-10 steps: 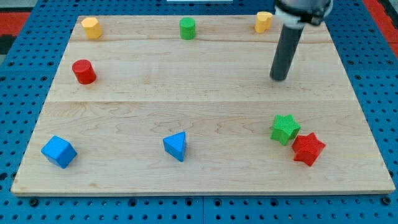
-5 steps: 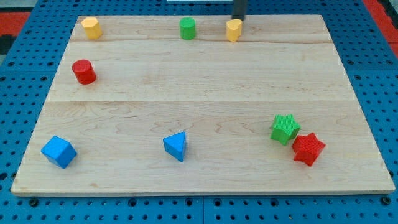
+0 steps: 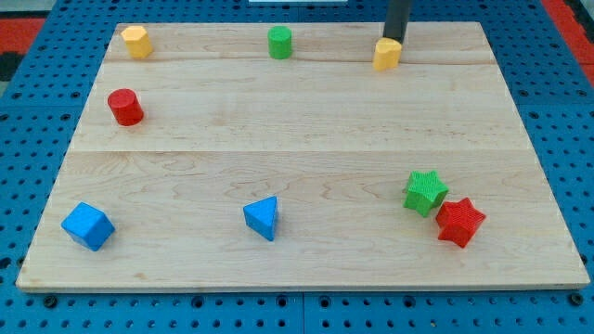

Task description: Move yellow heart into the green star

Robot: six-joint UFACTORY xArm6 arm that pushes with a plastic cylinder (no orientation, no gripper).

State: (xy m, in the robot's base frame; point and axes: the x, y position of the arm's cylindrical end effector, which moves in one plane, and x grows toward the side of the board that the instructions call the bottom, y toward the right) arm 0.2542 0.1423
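Yellow heart (image 3: 387, 54) sits near the view's top edge of the wooden board (image 3: 297, 139), right of centre, with my tip (image 3: 393, 40) pressed against its upper side; the dark rod drops in from the view's top and its lower end meets the block's back edge, though whether the two are truly touching or only just beside each other is hard to tell from this angle. The arm carries no grasping hand, only this bare rod, so nothing is clutched or released; it simply stands upright behind the block. The green star (image 3: 425, 192) lies well apart from the heart, low on the view's right, and its lower right corner touches the red star (image 3: 460, 222), which sits closer to the view's bottom right. Along the view's top row, a green cylinder (image 3: 279, 42) stands to the left of the heart, and a second yellow block (image 3: 136, 41), its shape angular and six-sided, occupies the top left corner. A red cylinder (image 3: 124, 107) rests below that yellow block on the view's left side. Near the view's bottom, a blue cube (image 3: 87, 225) sits at the left corner and a blue triangular block (image 3: 263, 217) lies near the middle, left of the green star. The board rests on a blue perforated table (image 3: 37, 111).
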